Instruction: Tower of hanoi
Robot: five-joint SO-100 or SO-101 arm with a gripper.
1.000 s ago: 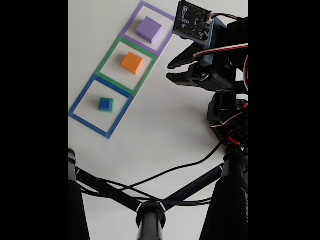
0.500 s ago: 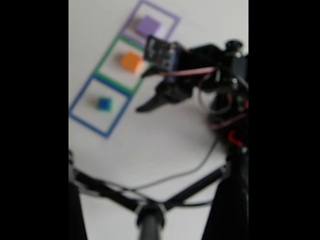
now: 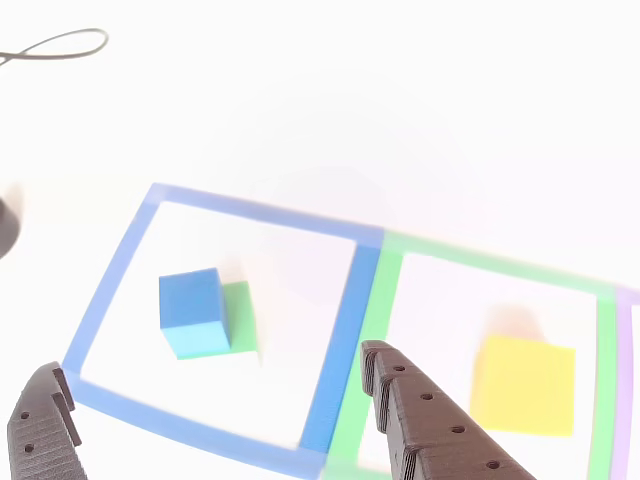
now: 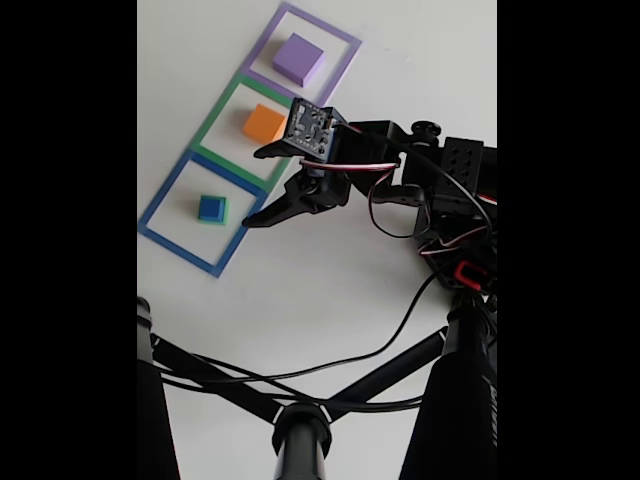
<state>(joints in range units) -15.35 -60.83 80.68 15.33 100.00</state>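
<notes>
Green cube (image 3: 238, 317) mostly hidden behind blue cube (image 3: 192, 312); purple outline (image 3: 628, 380) cropped at other view's right edge.

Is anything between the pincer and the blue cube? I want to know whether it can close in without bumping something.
Nothing visible is in the way. The open pincer has bare white table between its fingertips and the blue cube, which sits on the green cube inside the blue outline.

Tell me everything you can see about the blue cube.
The blue cube is small, matte and plain blue, its top darker than its lit side in the other view. It sits upright on a slightly wider green cube inside the blue square outline. The claw is open and apart from it.
</notes>
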